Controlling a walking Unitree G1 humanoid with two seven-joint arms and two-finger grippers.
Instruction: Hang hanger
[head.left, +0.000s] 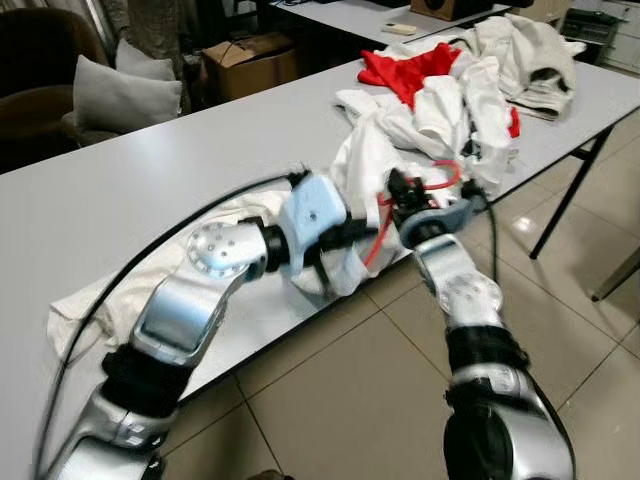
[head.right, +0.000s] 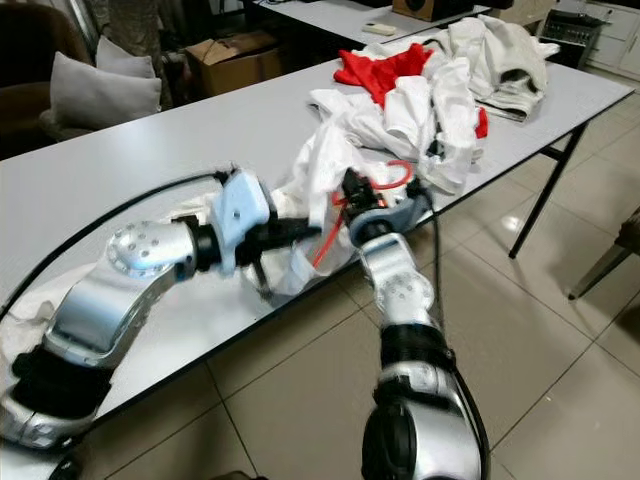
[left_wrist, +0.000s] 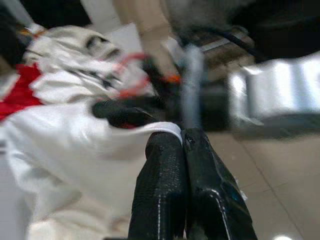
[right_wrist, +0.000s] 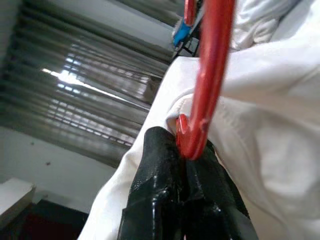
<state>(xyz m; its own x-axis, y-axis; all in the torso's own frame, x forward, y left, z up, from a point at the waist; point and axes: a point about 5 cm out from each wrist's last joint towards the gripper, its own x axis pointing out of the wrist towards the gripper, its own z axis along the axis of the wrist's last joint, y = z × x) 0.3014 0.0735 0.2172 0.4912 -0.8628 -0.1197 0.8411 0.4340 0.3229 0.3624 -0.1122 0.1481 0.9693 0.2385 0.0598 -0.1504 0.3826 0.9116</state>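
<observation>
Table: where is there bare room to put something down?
The table is bare on its far-left part, between the white shirt and the edge facing the cushions. A smaller bare strip lies past the clothes pile at the right end. The middle, around both grippers, is crowded.

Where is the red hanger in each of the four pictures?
Left eye view: the red hanger is at the table's near edge, middle of the picture, between both grippers.
Right eye view: just left of middle, against the white shirt.
Left wrist view: a blurred red loop, upper middle.
Right wrist view: a red bar running down from the top to the right gripper.
Shared landmark: the white shirt.
</observation>
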